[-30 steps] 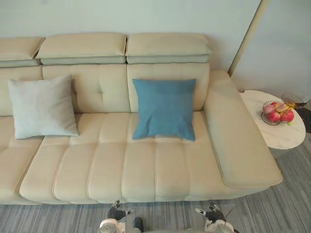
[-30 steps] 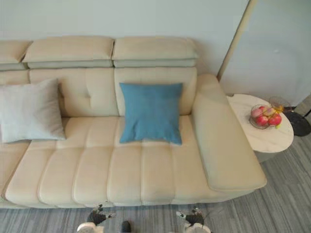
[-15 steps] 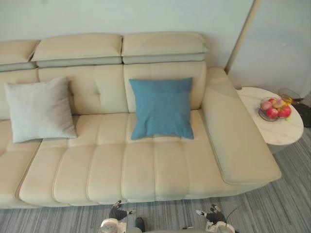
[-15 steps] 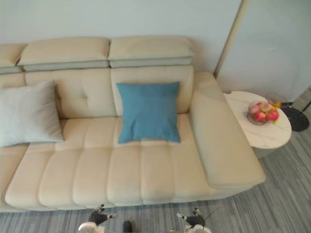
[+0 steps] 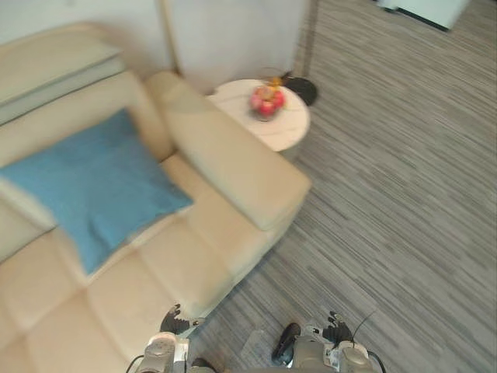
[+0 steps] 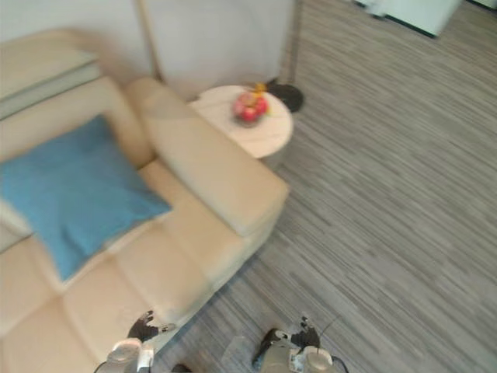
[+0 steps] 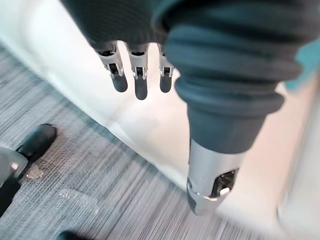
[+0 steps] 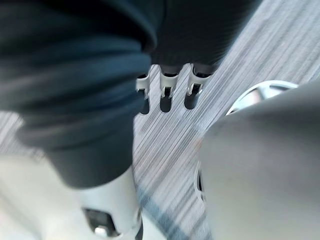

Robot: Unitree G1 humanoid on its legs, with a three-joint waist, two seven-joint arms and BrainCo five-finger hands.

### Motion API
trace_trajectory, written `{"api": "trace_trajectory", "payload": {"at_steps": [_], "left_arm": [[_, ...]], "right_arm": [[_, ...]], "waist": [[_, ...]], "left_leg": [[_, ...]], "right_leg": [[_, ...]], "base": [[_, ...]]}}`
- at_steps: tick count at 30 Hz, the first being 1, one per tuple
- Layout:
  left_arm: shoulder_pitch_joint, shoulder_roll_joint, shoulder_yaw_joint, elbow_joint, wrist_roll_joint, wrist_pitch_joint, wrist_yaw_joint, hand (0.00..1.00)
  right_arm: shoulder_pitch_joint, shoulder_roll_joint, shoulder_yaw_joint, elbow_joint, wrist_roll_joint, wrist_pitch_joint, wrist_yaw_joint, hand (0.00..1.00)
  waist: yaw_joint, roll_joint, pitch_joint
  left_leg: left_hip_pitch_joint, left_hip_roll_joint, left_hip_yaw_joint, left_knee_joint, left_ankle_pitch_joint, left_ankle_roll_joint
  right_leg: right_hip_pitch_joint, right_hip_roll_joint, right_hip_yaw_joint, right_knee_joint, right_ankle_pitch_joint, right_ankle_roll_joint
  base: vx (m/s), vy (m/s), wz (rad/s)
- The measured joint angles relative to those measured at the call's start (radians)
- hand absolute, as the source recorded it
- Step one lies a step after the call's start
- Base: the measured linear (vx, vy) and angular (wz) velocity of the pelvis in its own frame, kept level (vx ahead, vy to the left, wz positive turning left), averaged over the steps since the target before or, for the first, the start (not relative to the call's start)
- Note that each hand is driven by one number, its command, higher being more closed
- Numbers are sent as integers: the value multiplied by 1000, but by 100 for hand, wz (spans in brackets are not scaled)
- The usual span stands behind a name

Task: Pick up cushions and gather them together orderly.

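Our view had swung right; we saw the left robot hand [image 5: 174, 321] and right robot hand [image 5: 335, 329] open, blue cushion [image 5: 93, 186] on sofa [image 5: 233, 167], fruit bowl [image 5: 265, 102] on tabletop [image 5: 291, 128].

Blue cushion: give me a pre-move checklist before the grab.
1. Left hand free: ok, fingers straight, holding nothing, low by the front of the sofa.
2. Right hand free: ok, fingers relaxed, empty, over the floor.
3. Blue cushion unobstructed: ok, it rests on the seat against the backrest with nothing on it.
4. Hands at the cushion: not ok, both hang at the sofa's front, apart from it.
5. Fruit bowl out of the way: ok, on the round side table beyond the armrest.
6. Spot to gather cushions: cannot tell.
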Motion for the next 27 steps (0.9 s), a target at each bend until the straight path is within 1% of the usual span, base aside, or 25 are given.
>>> {"api": "trace_trajectory", "payload": {"at_steps": [1,2,3,4,5,6,7,8,9,10,11,13,14,15,16,17,18,19,20,22,23,24,25,26,27], "left_arm": [[-2,-29,1,-7,-1,-2,-1,0],[-12,-40,1,-11,0,2,-1,0],[-11,-40,1,-12,0,3,-1,0],[-10,-49,13,-10,-1,3,-3,0],[-6,-51,27,-10,-1,5,-4,0],[0,-56,31,-9,-1,6,-5,0],[18,-68,38,-8,-3,7,-5,0],[51,-93,39,-26,-14,2,-5,0],[50,-93,37,-32,-16,0,-4,0],[45,-93,37,-35,-24,-2,-4,0],[52,-95,35,-30,-41,-2,0,0],[56,-99,33,-30,-64,-5,2,0],[56,-100,33,-30,-69,-7,1,0],[56,-101,37,-30,-83,-12,1,0],[57,-102,38,-28,-89,-13,2,0],[62,-106,38,-18,-91,-12,1,0],[72,-108,42,-7,-97,-11,0,0],[72,-102,44,-3,-97,-11,0,0],[69,-91,43,-1,-98,-8,1,0],[65,-78,39,-3,-99,-6,1,0],[60,-71,37,-1,-99,0,1,0],[60,-70,35,0,-99,2,1,0],[60,-66,15,10,-99,6,2,0],[46,-61,-19,19,-99,8,3,0],[42,-61,-23,20,-99,8,3,0]], "right_arm": [[-10,-45,4,3,-20,3,1,0],[-11,-46,8,11,-29,5,2,0],[-7,-44,8,11,-29,5,2,0],[5,-44,19,13,-28,5,4,0],[4,-44,40,15,-27,4,4,0],[4,-45,47,16,-27,4,5,0],[3,-44,54,26,-27,2,5,0],[-6,-50,56,35,-25,3,5,0],[-6,-51,54,36,-25,3,5,0],[-8,-52,44,43,-25,3,5,0],[-6,-55,39,54,-25,3,3,0],[0,-59,15,66,-24,4,3,0],[4,-58,8,66,-23,4,2,0],[14,-58,-2,66,-22,5,2,0],[15,-64,-2,66,-21,5,1,0],[26,-77,-2,66,-20,4,0,0],[32,-78,-5,65,-14,4,-2,0],[31,-75,-8,61,-12,4,-3,0],[49,-55,-35,50,-5,2,-4,0],[55,-43,-47,47,-4,2,-5,0],[55,-36,-47,46,-4,3,-4,0],[53,-35,-48,46,-3,2,-4,0],[49,-36,-48,44,-3,2,-4,0],[48,-36,-53,34,2,2,-2,0],[47,-36,-57,33,6,2,-2,0]], "waist": [[2,51,0],[-7,41,5],[-8,41,3],[-10,36,1],[-5,28,-2],[-3,27,-2],[4,26,0],[26,27,4],[27,27,5],[39,32,8],[47,34,13],[50,46,21],[54,49,22],[62,60,25],[70,73,25],[78,95,25],[79,106,19],[76,98,15],[74,73,16],[78,55,13],[86,41,11],[86,40,11],[80,40,11],[71,43,12],[69,44,12]], "left_leg": [[17,10,25,-58,35,-4],[41,24,68,-20,34,-32],[45,33,80,-11,32,-34],[48,107,104,110,19,-55],[31,163,97,233,21,-51],[25,193,88,290,26,-43],[-8,244,21,418,19,7],[-82,183,-255,506,-77,-28],[-91,162,-302,506,-89,-36],[-116,103,-411,500,-116,-44],[-138,29,-519,452,-130,-33],[-178,-64,-663,318,-130,-39],[-186,-76,-691,289,-129,-40],[-216,-107,-787,196,-112,-34],[-229,-111,-838,139,-87,-35],[-234,-96,-873,110,-21,-25],[-217,-87,-855,128,15,8],[-212,-89,-840,126,8,8],[-185,-93,-783,111,-22,14],[-163,-96,-715,100,-44,19],[-138,-101,-665,101,-61,27],[-132,-101,-652,101,-61,27],[-101,-103,-600,96,-70,30],[-78,-108,-574,81,-69,31],[-74,-107,-570,79,-69,31]], "right_leg": [[11,22,-27,22,-85,49],[1,-2,-23,86,-137,81],[3,5,-19,85,-142,73],[7,69,31,51,-149,62],[13,96,63,29,-147,48],[19,112,82,16,-144,40],[40,143,134,-15,-136,26],[68,175,245,-54,-123,18],[72,179,263,-63,-121,17],[89,188,309,-76,-118,18],[114,199,386,-81,-115,18],[137,215,502,-92,-121,33],[140,219,522,-96,-121,39],[141,238,591,-105,-129,52],[143,251,622,-113,-125,60],[145,282,681,-117,-126,74],[155,298,728,-115,-131,89],[162,293,739,-115,-131,98],[151,278,771,-98,-146,117],[112,249,749,-21,-176,119],[71,217,697,51,-205,132],[61,212,684,70,-212,138],[22,177,594,149,-236,161],[2,134,456,188,-243,152],[2,127,429,192,-245,149]], "base": [[-11,-25,-108],[21,-52,-97],[161,-199,-81],[169,-230,-83],[186,-243,-94],[137,-222,-91],[179,-212,-170],[146,-161,-171],[128,-42,-190],[114,17,-173],[182,50,-228],[161,87,-175],[116,108,-135],[122,130,-137],[178,179,-190],[229,220,-181],[223,206,-145],[246,219,-107],[236,200,-86],[240,183,-101],[166,104,-82],[208,104,-105],[241,50,-76],[241,50,-68],[329,-9,-58]]}}
